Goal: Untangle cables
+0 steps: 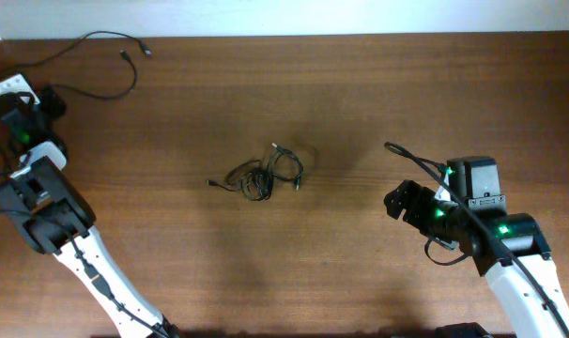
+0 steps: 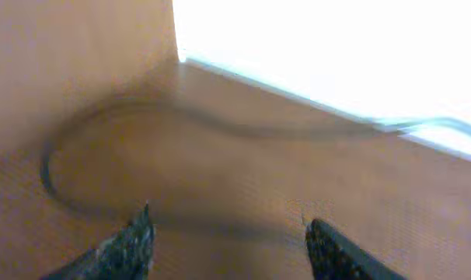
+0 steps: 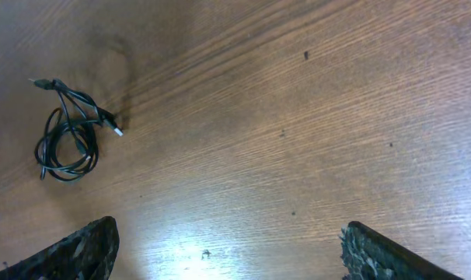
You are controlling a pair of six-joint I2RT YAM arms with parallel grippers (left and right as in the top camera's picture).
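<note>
A tangle of thin black cables (image 1: 263, 175) lies in the middle of the wooden table (image 1: 360, 84); it also shows in the right wrist view as a small bundle (image 3: 68, 140) at the far left. A separate thin cable (image 1: 132, 83) loops across the back left corner. My left gripper (image 1: 22, 94) is at that corner, and its blurred wrist view shows the jaws apart (image 2: 228, 233) over the curve of that cable (image 2: 64, 194), which passes just ahead of the fingertips. My right gripper (image 1: 402, 202) (image 3: 228, 241) stands open above bare wood, well right of the tangle.
The table's back edge and a pale wall (image 1: 284, 14) run along the top. A brown upright surface (image 2: 80, 62) stands close to the left gripper. The right arm's own thicker black cable (image 1: 411, 160) arcs beside its wrist.
</note>
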